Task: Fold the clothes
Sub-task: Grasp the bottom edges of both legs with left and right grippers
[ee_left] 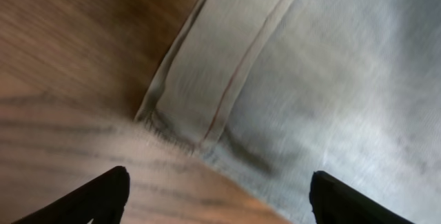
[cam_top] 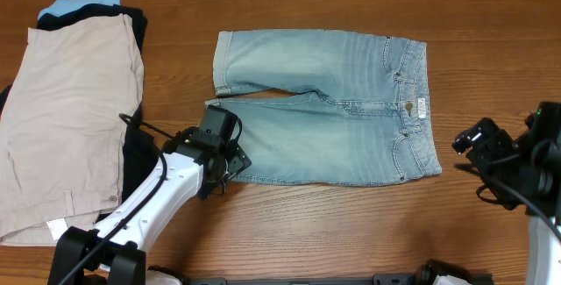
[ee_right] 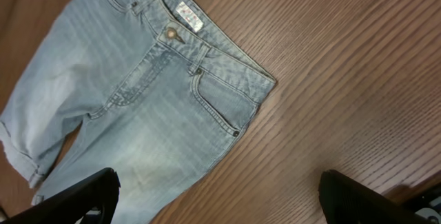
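Note:
The clothes, light blue denim shorts (cam_top: 333, 101), lie flat on the wooden table (cam_top: 351, 232), waistband to the right and legs to the left. My left gripper (cam_top: 230, 162) hovers open over the near leg's hem corner; in the left wrist view the hem (ee_left: 213, 65) and its corner sit between and ahead of the black fingers (ee_left: 103, 196), left gripper (ee_left: 220, 198). My right gripper (cam_top: 469, 140) stands open to the right of the waistband, over bare wood. The right wrist view shows the shorts (ee_right: 138, 100) with the button (ee_right: 169, 35), right gripper (ee_right: 219, 196) empty.
A pile lies at the table's left: large beige shorts (cam_top: 66, 118) on a black garment (cam_top: 131, 22), with a light blue cloth (cam_top: 79, 4) at the far end. The left arm's cable (cam_top: 145, 127) runs beside this pile.

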Controlling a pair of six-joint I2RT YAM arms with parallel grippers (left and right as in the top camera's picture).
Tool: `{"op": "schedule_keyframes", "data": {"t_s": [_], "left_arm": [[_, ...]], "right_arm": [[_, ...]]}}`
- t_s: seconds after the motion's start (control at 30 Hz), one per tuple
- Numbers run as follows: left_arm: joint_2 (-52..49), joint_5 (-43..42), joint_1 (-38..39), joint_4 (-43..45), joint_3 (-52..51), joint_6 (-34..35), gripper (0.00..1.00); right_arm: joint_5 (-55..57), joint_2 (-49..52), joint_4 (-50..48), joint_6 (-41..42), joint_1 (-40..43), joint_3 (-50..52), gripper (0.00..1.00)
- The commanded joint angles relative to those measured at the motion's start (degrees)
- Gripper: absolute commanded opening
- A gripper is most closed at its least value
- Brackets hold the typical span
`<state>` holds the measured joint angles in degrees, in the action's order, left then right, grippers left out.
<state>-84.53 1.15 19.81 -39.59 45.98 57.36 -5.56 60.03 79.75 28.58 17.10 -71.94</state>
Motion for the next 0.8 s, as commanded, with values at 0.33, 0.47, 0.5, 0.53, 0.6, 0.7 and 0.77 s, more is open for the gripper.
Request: {"op": "schedule_keyframes", "data": {"t_s": [0.33,0.47,0.5,0.53,0.6,0.7,0.77], "left_arm": [[-5.77,2.23,-0.42,5.38,-2.38,5.05,0.75],[-5.84,2.25,-0.42,5.42,-2.38,5.05,0.64],[-5.84,2.27,-0.42,5.44,-2.38,5.05,0.53],[-5.84,2.32,-0.42,5.42,-2.38,5.05,0.45],[-5.84,2.29,-0.42,5.4,-2.38,5.05,0.33],[-5.84,2.27,-0.39,5.4,-2.38,5.03,0.27],[-5.84,2.29,-0.42,5.38,-2.38,5.03,0.26]], "right_arm": [[-0.87,4.02,-6.08,0.7,-0.39,10.75,0.88],[-1.18,4.02,-8.66,0.68,-0.9,14.82,0.84],[-1.16,4.04,-9.55,0.7,-1.27,16.06,0.84],[-1.14,4.09,-10.71,0.98,-1.75,17.44,0.83],[-1.4,4.24,-12.94,2.12,-2.75,19.91,0.83],[-2.21,4.52,-16.65,2.86,-4.46,22.95,0.82],[-2.23,4.85,-18.49,3.48,-5.6,24.2,0.82]]}}
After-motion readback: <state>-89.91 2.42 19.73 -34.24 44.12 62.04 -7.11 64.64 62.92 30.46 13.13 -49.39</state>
